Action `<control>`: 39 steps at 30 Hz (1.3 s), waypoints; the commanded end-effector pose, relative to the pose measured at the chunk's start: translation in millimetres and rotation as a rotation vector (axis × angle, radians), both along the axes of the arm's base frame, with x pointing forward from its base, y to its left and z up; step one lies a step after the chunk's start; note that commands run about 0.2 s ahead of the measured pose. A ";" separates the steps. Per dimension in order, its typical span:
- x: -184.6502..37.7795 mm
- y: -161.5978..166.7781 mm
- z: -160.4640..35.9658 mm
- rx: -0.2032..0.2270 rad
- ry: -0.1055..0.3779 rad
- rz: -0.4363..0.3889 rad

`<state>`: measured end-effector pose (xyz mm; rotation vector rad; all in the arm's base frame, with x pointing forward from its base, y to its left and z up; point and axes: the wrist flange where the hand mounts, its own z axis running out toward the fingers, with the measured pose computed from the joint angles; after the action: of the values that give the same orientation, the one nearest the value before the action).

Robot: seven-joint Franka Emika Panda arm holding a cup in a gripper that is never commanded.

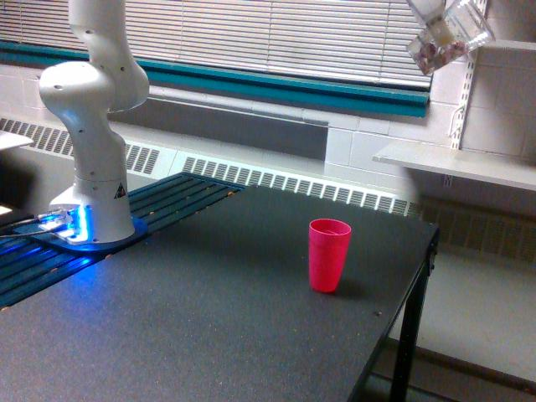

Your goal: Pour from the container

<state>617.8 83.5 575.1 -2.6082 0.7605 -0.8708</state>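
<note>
Clear container (442, 42) of brownish-pink pieces tilted at upper right of frame, clasped by tool (435, 18), pink cup (328, 254) upright on dark tabletop (209, 318) lower center

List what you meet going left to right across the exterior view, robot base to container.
Robot arm base with its blue light → pink cup standing on the black table → clear container held tilted high at the top, above the white shelf.
</note>
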 end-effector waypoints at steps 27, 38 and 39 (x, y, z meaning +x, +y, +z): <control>-15.3 9.5 -62.1 -0.145 0.045 0.103; -34.3 2.1 -107.3 -0.204 0.085 0.146; -36.5 1.1 -111.9 -0.199 0.091 0.145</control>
<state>590.8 89.2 472.0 -2.8284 0.5665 -0.8128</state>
